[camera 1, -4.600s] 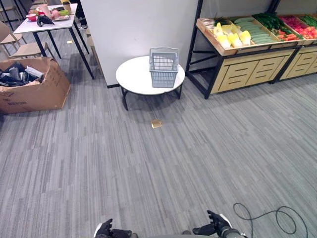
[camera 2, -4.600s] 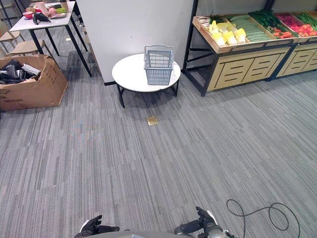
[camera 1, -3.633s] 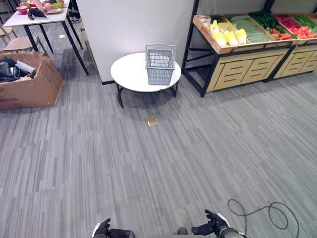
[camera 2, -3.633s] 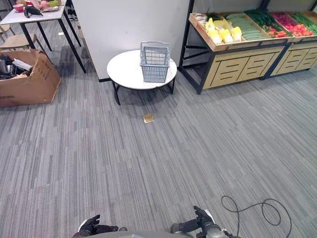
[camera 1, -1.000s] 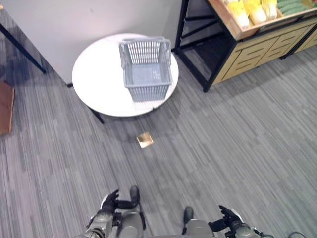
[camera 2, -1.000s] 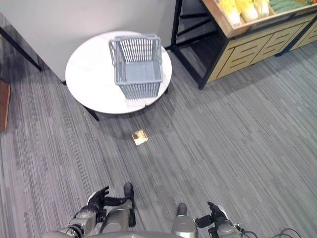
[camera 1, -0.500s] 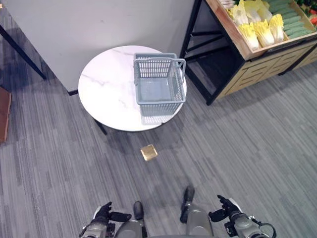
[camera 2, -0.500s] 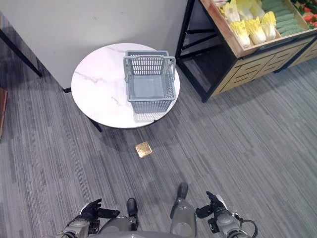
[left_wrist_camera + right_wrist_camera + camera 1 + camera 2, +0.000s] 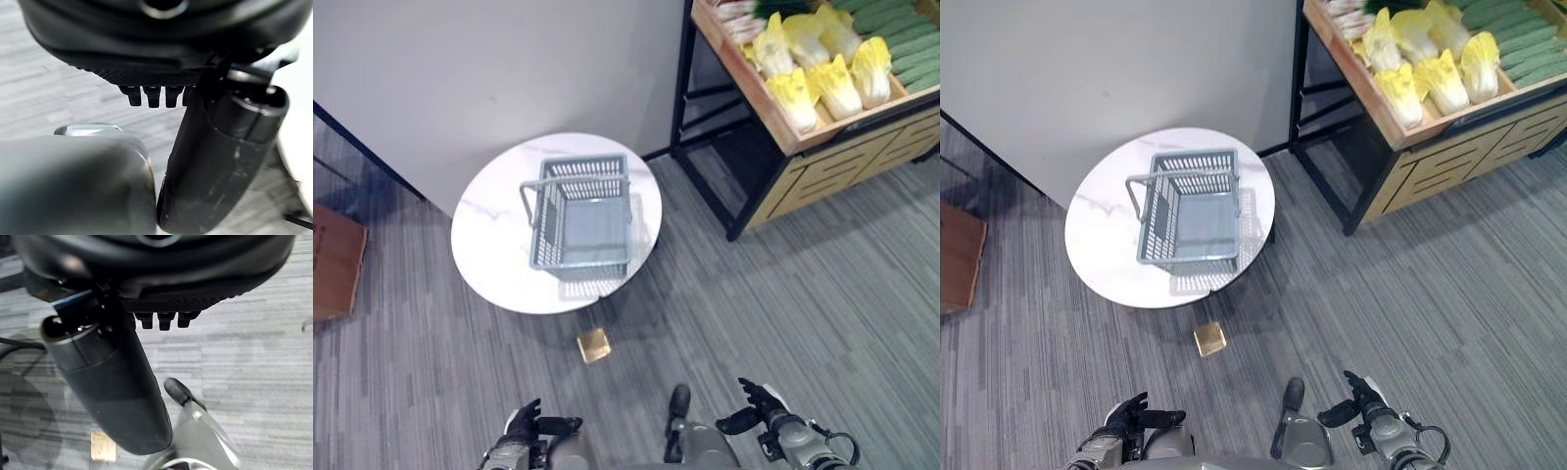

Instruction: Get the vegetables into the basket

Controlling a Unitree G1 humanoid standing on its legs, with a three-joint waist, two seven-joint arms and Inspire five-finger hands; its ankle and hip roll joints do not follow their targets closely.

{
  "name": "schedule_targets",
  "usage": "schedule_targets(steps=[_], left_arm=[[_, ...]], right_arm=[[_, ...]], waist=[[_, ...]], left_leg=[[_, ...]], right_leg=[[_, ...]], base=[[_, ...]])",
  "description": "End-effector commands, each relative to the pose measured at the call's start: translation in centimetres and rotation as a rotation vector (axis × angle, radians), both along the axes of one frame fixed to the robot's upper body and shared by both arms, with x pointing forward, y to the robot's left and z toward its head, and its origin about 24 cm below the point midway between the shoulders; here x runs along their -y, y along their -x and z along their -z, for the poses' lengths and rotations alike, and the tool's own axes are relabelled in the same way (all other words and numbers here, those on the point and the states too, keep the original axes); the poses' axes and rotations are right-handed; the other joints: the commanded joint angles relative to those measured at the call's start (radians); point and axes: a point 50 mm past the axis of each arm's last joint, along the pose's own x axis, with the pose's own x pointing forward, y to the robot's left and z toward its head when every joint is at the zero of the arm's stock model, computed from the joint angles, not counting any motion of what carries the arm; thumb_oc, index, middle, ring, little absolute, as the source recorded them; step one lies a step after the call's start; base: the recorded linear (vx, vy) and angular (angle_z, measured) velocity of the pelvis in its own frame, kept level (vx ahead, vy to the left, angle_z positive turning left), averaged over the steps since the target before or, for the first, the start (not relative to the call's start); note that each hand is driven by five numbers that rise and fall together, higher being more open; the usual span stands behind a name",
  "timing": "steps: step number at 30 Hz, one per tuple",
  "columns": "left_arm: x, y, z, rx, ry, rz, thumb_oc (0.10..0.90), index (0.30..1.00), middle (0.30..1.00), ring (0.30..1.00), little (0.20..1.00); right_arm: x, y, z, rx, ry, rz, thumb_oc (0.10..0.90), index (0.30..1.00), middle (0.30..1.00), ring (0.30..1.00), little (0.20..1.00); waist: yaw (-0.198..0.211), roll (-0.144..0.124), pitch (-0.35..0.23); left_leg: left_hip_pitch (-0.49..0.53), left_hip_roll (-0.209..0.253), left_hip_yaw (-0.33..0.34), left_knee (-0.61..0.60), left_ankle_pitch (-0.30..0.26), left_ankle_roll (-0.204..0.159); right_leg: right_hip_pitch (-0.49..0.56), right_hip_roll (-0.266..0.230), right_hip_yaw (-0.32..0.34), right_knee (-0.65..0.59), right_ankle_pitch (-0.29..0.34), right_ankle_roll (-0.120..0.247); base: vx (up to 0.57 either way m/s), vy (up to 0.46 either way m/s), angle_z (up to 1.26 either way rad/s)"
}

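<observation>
An empty grey plastic basket [image 9: 579,223] with its handle up stands on a round white table [image 9: 489,257]. Yellow-white cabbages [image 9: 822,69] and green cucumbers [image 9: 901,29] lie in a wooden produce shelf [image 9: 773,122] at the upper right. My left hand [image 9: 524,429] hangs low by my side with straight fingers and holds nothing. My right hand [image 9: 766,407] hangs likewise at the lower right, fingers spread, empty. Both hands are far from the basket and the vegetables.
A white wall panel [image 9: 489,69] stands behind the table. A black frame post [image 9: 681,88] edges the shelf. A small brass floor plate [image 9: 594,345] lies in the grey carpet in front of the table. A cardboard box [image 9: 333,264] sits at the left edge.
The camera has come closer and turned right: the table and basket now sit left of centre and the cabbage shelf looms larger. Both hands stay low and empty.
</observation>
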Motion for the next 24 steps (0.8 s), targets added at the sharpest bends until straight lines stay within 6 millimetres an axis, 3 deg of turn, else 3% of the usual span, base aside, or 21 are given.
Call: schedule_targets(steps=[1, 4, 12, 15, 16, 19, 20, 21, 22, 24], left_arm=[[0.2, 1.3, 0.4, -0.048, -0.023, 0.031, 0.900, 1.000, 1.000, 1.000, 1.000], [0.2, 1.2, 0.4, -0.042, -0.035, 0.038, 0.900, 1.000, 1.000, 1.000, 1.000], [-1.0, 1.7, 0.3, -0.054, -0.055, 0.038, 0.900, 1.000, 1.000, 1.000, 1.000], [-1.5, 2.2, 0.3, -0.072, -0.085, 0.023, 0.900, 1.000, 1.000, 1.000, 1.000], [-1.7, 2.6, 0.4, -0.082, -0.091, 0.020, 0.900, 1.000, 1.000, 1.000, 1.000], [-1.7, 2.8, 0.4, -0.084, -0.088, 0.006, 0.900, 1.000, 1.000, 1.000, 1.000], [-1.8, 2.9, 0.4, -0.080, -0.088, -0.005, 0.900, 1.000, 1.000, 1.000, 1.000], [-1.9, 3.0, 0.4, -0.079, -0.088, -0.013, 0.900, 1.000, 1.000, 1.000, 1.000], [-2.0, 3.1, 0.4, -0.078, -0.087, -0.025, 0.900, 1.000, 1.000, 1.000, 1.000], [-2.1, 3.2, 0.4, -0.070, -0.081, -0.038, 0.900, 1.000, 1.000, 1.000, 1.000]], right_arm=[[0.5, -0.2, -0.2, 0.016, 0.007, 0.023, 0.900, 1.000, 1.000, 1.000, 1.000], [0.4, 0.1, -0.1, 0.010, 0.011, 0.022, 0.900, 1.000, 1.000, 1.000, 1.000], [0.0, 1.0, 0.4, -0.012, 0.021, 0.047, 0.900, 1.000, 1.000, 1.000, 1.000], [1.7, -0.3, -0.6, 0.067, 0.088, 0.127, 0.900, 1.000, 1.000, 1.000, 1.000], [3.7, -1.8, -2.0, 0.154, 0.129, 0.212, 0.900, 1.000, 1.000, 1.000, 1.000], [5.5, -3.9, -4.0, 0.277, 0.165, 0.277, 0.900, 1.000, 1.000, 1.000, 1.000], [6.5, -6.5, -6.5, 0.410, 0.235, 0.231, 0.900, 1.000, 1.000, 1.000, 1.000], [6.7, -7.9, -8.1, 0.487, 0.280, 0.165, 0.900, 1.000, 1.000, 1.000, 1.000], [6.9, -9.8, -11.0, 0.604, 0.370, 0.045, 0.900, 1.000, 1.000, 1.000, 1.000], [7.1, -11.8, -15.7, 0.760, 0.526, -0.157, 0.900, 1.000, 1.000, 1.000, 1.000]], waist=[[0.014, 0.018, 0.032], [0.028, 0.026, 0.029], [0.025, 0.003, 0.010], [0.023, -0.011, 0.003], [0.021, -0.013, 0.001], [0.019, -0.014, 0.000], [0.017, -0.016, 0.000], [0.016, -0.018, 0.000], [0.013, -0.021, 0.001], [0.009, -0.025, 0.003]], left_leg=[[0.025, -0.006, 0.063, -0.292, -0.015, 0.074], [0.011, 0.018, 0.035, -0.394, 0.028, 0.069], [0.096, -0.023, 0.068, -0.481, -0.008, 0.101], [0.105, -0.034, 0.082, -0.497, -0.020, 0.107], [0.103, -0.037, 0.082, -0.497, -0.025, 0.108], [0.102, -0.038, 0.087, -0.497, -0.030, 0.108], [0.099, -0.038, 0.091, -0.497, -0.032, 0.106], [0.099, -0.038, 0.091, -0.497, -0.033, 0.105], [0.101, -0.036, 0.094, -0.497, -0.033, 0.104], [0.104, -0.034, 0.094, -0.497, -0.036, 0.100]], right_leg=[[-0.055, -0.051, 0.071, 0.070, 0.018, 0.181], [-0.047, -0.042, 0.093, 0.095, -0.009, 0.188], [-0.057, -0.059, 0.152, 0.133, 0.006, 0.212], [-0.060, -0.075, 0.165, 0.095, 0.035, 0.233], [-0.058, -0.081, 0.167, 0.075, 0.049, 0.239], [-0.057, -0.084, 0.172, 0.057, 0.061, 0.245], [-0.057, -0.086, 0.173, 0.041, 0.072, 0.250], [-0.057, -0.087, 0.174, 0.034, 0.077, 0.252], [-0.057, -0.088, 0.176, 0.028, 0.083, 0.255], [-0.053, -0.089, 0.175, 0.019, 0.091, 0.258]], base=[[0.24, 0.060, 0.04], [0.19, 0.098, -0.56], [0.08, 0.152, -0.28], [0.01, 0.140, 0.07], [-0.01, 0.088, -0.05], [-0.02, 0.051, -0.12], [-0.03, 0.066, -0.12], [-0.04, 0.059, -0.09], [-0.02, 0.028, -0.09], [-0.01, 0.019, -0.08]])
